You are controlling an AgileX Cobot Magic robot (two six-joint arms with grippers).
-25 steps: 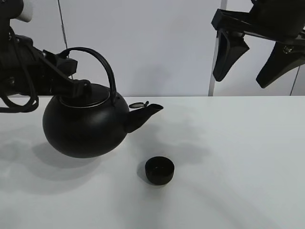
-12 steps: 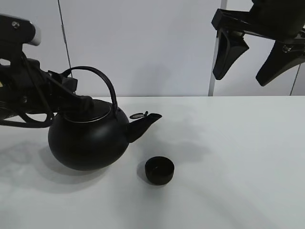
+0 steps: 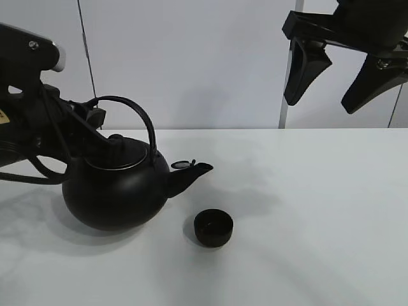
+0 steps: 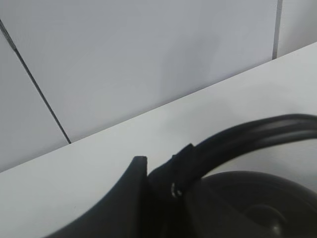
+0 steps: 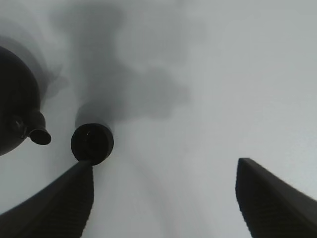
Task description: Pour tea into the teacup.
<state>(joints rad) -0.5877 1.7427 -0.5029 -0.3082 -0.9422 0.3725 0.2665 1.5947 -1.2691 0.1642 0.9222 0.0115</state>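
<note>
The white table [image 3: 319, 210] fills the lower half of the high view. On its left side the black kettle [image 3: 115, 191] sits low; I cannot tell whether its base touches the surface. It looks roughly level, with the spout [image 3: 191, 173] pointing toward the frame's centre. The left gripper [image 3: 95, 118], near the left edge, is pinched tight on the arched handle [image 3: 137, 111] toward its rear end. The right gripper [image 3: 322, 105] hangs at the upper right, jaws spread wide and holding nothing, well apart from everything. The teacup [image 3: 213, 227] stands just below centre, near the kettle but below and right of the spout tip, not under it.

To pour well, the spout lip should likely be carried over the cup's mouth first, then tipped slowly. The cup is small and low, so a fast tilt would probably overshoot. The grip sits off-centre on the handle, so the heavy body may swing, and a steady wrist roll seems wise. The small flap [image 3: 183, 164] at the spout may deflect the stream.
</note>
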